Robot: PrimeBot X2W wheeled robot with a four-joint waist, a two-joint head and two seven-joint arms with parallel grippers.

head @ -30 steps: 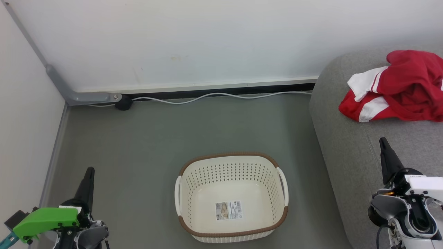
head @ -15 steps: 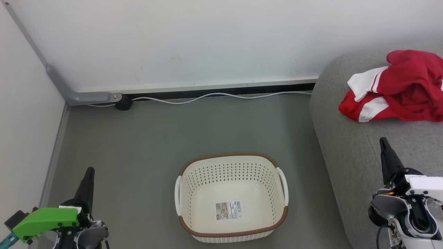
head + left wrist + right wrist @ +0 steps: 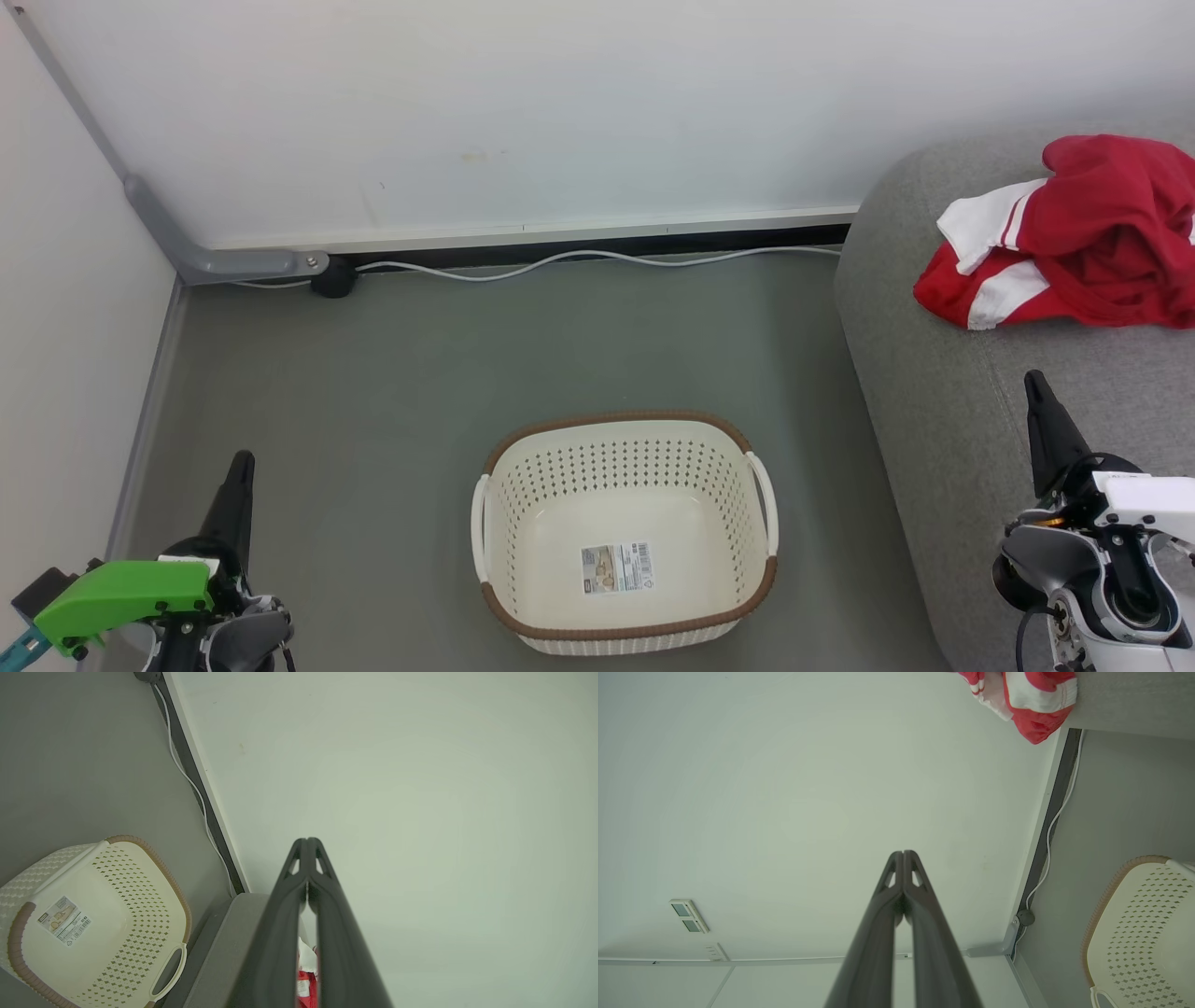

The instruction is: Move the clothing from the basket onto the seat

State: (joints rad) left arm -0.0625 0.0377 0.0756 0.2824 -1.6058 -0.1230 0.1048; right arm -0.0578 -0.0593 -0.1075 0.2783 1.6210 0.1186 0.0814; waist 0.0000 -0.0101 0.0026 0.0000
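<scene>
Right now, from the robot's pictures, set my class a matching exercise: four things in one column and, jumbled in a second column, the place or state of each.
Things
1. clothing
2. basket
3. cable
4. left gripper

Place or state
a. shut, holding nothing
b. lying on the sofa
c. empty, on the floor
d. running along the foot of the wall

Pairs: 1-b, 2-c, 3-d, 4-a

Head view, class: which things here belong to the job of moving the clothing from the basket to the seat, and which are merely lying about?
Part of the job: clothing; basket; seat.

Just lying about: white cable; grey conduit; dark round fitting.
</scene>
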